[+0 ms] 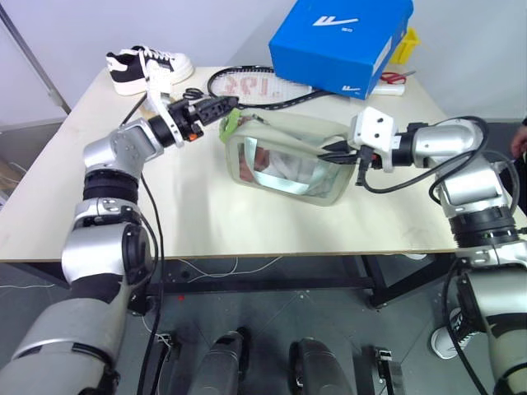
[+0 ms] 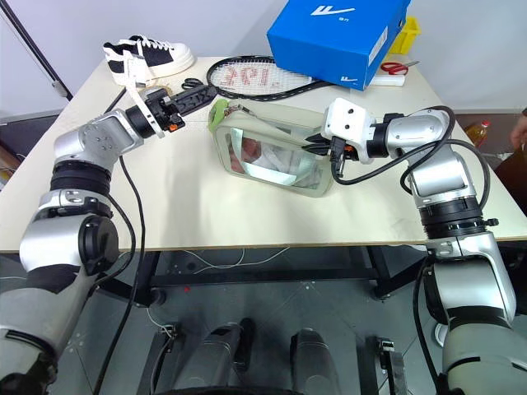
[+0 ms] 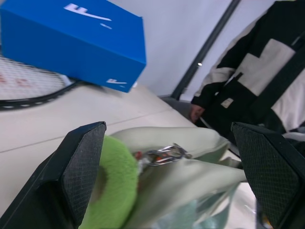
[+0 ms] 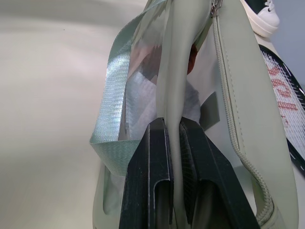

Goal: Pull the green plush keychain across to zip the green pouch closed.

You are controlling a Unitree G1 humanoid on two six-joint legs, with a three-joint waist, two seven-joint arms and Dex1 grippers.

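My right gripper (image 1: 338, 151) has its jaws clamped on the green pouch's (image 1: 284, 160) edge; my left gripper (image 1: 224, 104) holds its jaws wide around the green keychain (image 3: 112, 188) at the pouch's far end, mid-surface (image 1: 189, 214).

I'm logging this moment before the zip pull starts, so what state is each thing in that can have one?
Pale sage-green soft pouch: lying on the table, zipper open.
Lime-green fuzzy plush keychain: at the zipper's end, between the open fingers, not gripped.
Left gripper: open, at the keychain.
Right gripper: shut on the pouch's edge.
Blue cardboard shoebox: lid closed.
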